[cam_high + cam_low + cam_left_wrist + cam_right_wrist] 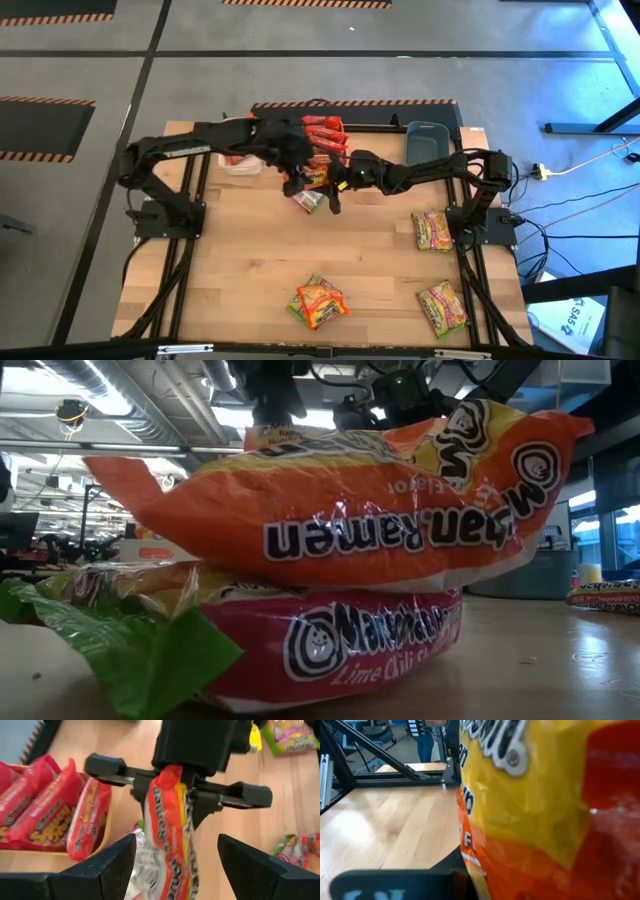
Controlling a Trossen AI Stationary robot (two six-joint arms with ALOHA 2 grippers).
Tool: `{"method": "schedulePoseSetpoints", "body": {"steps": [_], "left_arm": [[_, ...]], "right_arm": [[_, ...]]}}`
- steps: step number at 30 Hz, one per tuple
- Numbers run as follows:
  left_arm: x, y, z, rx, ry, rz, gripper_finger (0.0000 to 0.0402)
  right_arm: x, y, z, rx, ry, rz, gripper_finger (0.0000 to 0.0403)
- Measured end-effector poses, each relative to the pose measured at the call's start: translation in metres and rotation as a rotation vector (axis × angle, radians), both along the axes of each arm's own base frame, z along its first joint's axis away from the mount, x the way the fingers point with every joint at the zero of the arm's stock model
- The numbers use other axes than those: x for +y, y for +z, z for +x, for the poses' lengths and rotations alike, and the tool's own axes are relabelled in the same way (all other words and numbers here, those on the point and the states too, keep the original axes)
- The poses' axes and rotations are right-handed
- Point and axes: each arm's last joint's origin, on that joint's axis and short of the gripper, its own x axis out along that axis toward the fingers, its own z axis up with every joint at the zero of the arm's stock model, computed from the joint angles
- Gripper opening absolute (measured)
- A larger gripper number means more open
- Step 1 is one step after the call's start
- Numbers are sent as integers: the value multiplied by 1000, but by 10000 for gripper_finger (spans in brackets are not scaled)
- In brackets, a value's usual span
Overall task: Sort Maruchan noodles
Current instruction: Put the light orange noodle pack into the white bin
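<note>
1. Two grippers meet over the back middle of the wooden table (250,260) — the left gripper (297,172) reaching in from its side, the right gripper (335,182) from the other.
2. Right gripper first: in the left wrist view its fingers are pinched on the top edge of an orange-yellow Maruchan packet (170,840), which hangs down on edge. That same packet fills the right wrist view.
3. Left gripper — its two dark fingers (105,870) stand spread wide on either side of the hanging packet, touching nothing that I can see.
4. Under the two grippers, a silvery-backed packet (308,201) lies on the wood.
5. Just beside them sits the orange bin (338,125), holding red packets (47,812) stacked side by side on edge.
6. Further along the back edge stand a white bin (240,165) behind the left arm and a grey-blue bin (426,140) near the right arm.
7. Loose packets elsewhere: a small pile (319,302) at the front middle, shown close up in the low view as an orange packet (340,510) resting on a pink lime-chili packet (330,645) with a green end (130,650).
8. Two green-yellow packets lie on the right side, one near the right arm's base (432,230) and one toward the front corner (442,306).
</note>
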Motion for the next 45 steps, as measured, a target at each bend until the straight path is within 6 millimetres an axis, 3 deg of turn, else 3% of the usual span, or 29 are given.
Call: {"method": "schedulePoseSetpoints", "body": {"steps": [6, 11, 18, 34, 37, 45], "left_arm": [[6, -18, 19, 154, 0, -23, 274], [8, -29, 23, 229, 7, -2, 268], [8, -29, 26, 210, 7, 12, 218], [8, -29, 26, 213, -38, 43, 42], [8, -29, 26, 213, -40, 43, 12], [5, -23, 14, 261, -38, 84, 10]], "right_arm": [[0, -1, 0, 5, 1, -5, 84], [0, -1, 0, 13, 4, -17, 90], [0, -1, 0, 12, 3, -19, 88], [0, 0, -1, 9, 6, -18, 227], [1, 8, -4, 4, 2, -22, 233], [5, 40, -29, 92, -29, -65, 234]]}}
